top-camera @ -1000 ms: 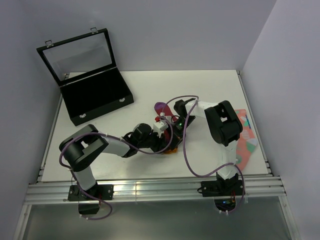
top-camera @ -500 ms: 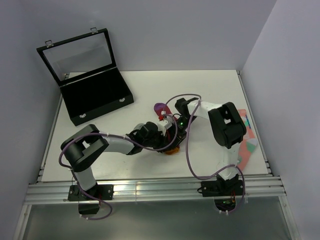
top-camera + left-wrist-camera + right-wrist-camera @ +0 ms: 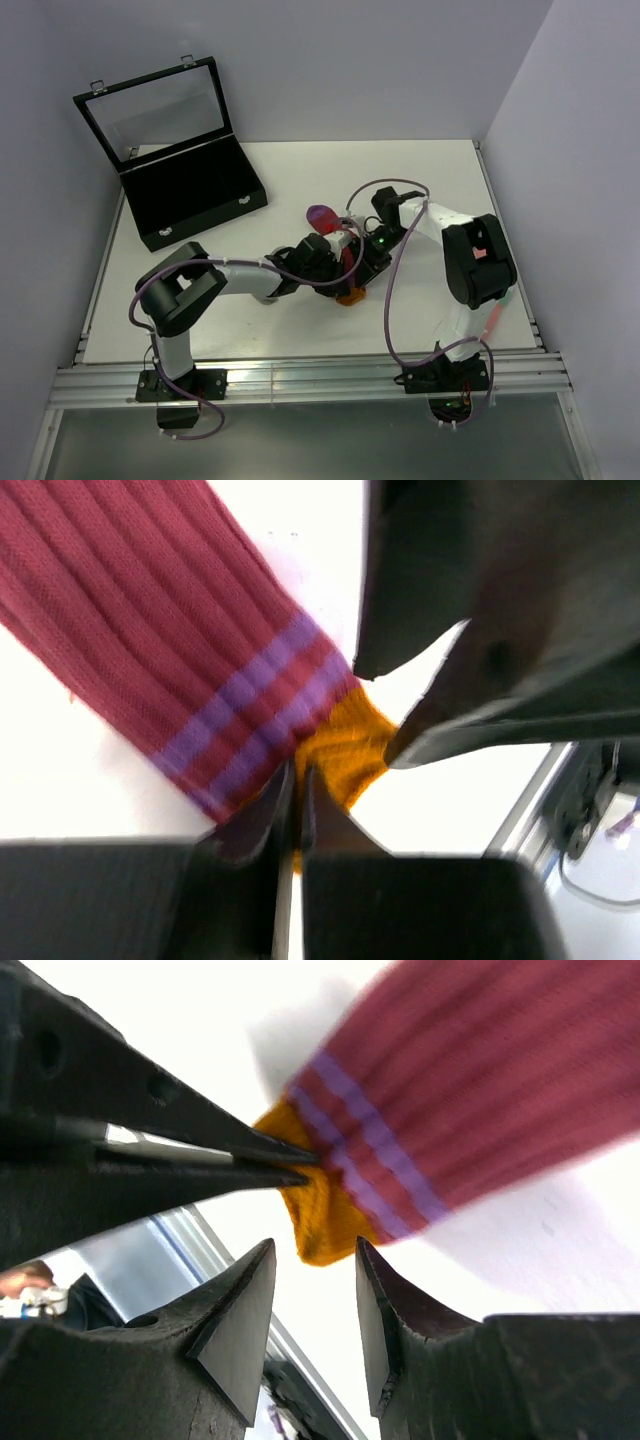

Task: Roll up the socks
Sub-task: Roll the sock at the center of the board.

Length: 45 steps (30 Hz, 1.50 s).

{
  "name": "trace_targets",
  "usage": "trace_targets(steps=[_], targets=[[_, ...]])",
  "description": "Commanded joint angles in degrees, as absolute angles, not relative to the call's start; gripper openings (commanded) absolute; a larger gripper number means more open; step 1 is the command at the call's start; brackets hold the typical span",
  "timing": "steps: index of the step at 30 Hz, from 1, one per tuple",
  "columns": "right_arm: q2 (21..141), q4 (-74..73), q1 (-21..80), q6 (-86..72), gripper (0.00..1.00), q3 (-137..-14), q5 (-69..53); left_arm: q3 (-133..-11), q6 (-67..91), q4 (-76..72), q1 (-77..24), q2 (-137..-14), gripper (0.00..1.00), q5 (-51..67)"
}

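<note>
near the front of the table [image 3: 430,170] the orange cuff [image 3: 349,296] of the magenta-red sock [image 3: 150,630] is pinched tight by the left gripper [image 3: 297,780], which has only just clamped down. the right gripper [image 3: 314,1244] has just let go, its jaws apart and the cuff hanging free past them. looks like a handoff to me, so the rolling has barely started. the sock runs back to its purple toe [image 3: 322,215]. can't spot the grey one. the black case [image 3: 195,195] sits far left.
</note>
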<state>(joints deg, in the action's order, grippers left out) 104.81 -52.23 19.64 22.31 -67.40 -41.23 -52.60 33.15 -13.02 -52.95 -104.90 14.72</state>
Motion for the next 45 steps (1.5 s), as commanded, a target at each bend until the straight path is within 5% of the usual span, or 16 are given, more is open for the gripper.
trace_targets(steps=[1,10,24,32,45], targets=[[100.37,-49.93,16.45,23.29,0.46,-67.50,-42.02,-54.58,35.42,-4.41,-53.44,-107.75,0.00,15.82],[96.95,-46.06,14.86,21.88,0.44,-66.54,-33.23,-57.65,35.95,-0.18,-52.91,-109.86,0.00,15.73],[88.59,-42.71,13.80,34.10,0.40,-60.03,-38.85,-66.52,37.88,12.46,-46.94,-114.77,0.00,23.64],[87.02,-38.51,20.72,35.34,0.40,-59.07,-35.16,-72.50,36.92,20.91,-42.28,-119.17,0.00,26.98],[88.06,-31.29,29.18,30.41,0.52,-56.25,-28.04,-74.71,37.26,22.50,-40.87,-123.31,0.00,31.20]])
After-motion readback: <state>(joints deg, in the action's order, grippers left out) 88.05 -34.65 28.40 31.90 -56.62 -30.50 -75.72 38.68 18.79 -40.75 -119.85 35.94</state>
